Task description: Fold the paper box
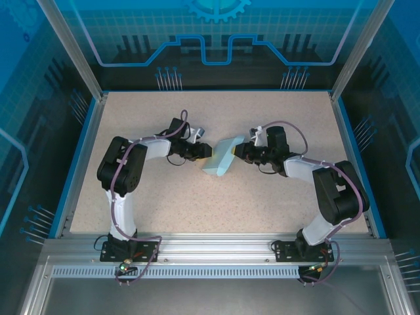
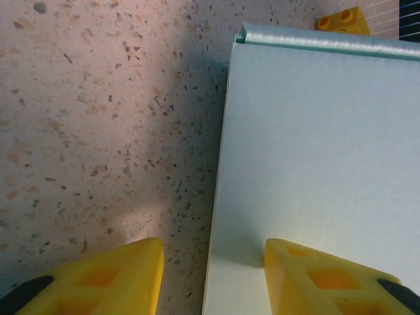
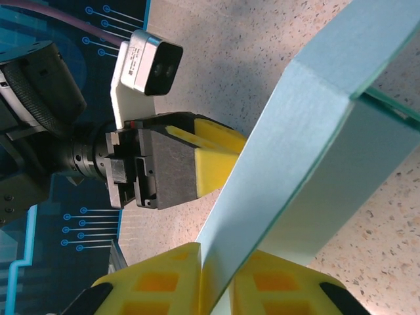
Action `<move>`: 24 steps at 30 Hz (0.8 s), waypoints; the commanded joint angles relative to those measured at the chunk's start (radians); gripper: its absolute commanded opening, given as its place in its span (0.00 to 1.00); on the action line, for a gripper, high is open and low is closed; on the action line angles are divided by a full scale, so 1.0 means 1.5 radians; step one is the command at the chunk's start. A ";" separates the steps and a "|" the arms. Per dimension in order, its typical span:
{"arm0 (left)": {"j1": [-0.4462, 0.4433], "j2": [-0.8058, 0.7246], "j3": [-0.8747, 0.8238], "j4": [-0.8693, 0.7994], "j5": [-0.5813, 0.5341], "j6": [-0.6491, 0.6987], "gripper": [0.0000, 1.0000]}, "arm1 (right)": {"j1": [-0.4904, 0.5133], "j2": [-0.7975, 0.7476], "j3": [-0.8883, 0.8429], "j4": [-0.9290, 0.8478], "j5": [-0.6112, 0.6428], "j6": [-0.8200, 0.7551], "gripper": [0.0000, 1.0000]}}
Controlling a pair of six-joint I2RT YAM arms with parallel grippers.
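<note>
In the middle of the speckled table [image 1: 197, 203], between the two arms: the paper box [image 1: 220, 159], pale blue and only part folded. Bent at a sharp crease, with a wide panel and a narrower one meeting at that corner (easy to see from the right wrist).

At the right side of the box, the right gripper [image 1: 235, 152]. Yellow fingers [image 3: 157, 285] squeezed tight on a thin wall of card, one on each side of it, no gap left. Grasping the box for sure.

At the left side of the box, the left gripper [image 1: 207, 152]. Fingers [image 2: 98, 279] spread well apart, with the left edge of the box in the gap. One finger out over the bare table beside the box, the other over the flat blue panel. Nothing pinched there, so a loose, released hold.

Just past the far edge of the box, seen from the left wrist: a small orange-yellow piece [image 2: 341, 21], lying on the table.
</note>
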 commanded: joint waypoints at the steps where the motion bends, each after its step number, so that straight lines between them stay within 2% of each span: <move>1: -0.019 0.028 0.011 -0.037 0.006 -0.003 0.47 | 0.019 -0.007 0.016 -0.032 0.008 -0.017 0.19; 8: -0.025 0.032 0.027 -0.040 0.007 -0.006 0.50 | 0.035 -0.004 0.044 -0.111 0.052 -0.035 0.19; 14: -0.026 0.022 0.035 -0.041 -0.004 -0.007 0.53 | 0.062 0.001 0.076 -0.205 0.136 -0.052 0.19; 18: -0.026 0.000 0.029 -0.042 -0.038 -0.002 0.57 | 0.076 0.003 0.096 -0.230 0.180 -0.055 0.18; 24: -0.024 -0.041 0.017 -0.049 -0.104 0.007 0.61 | 0.089 0.022 0.116 -0.242 0.202 -0.056 0.18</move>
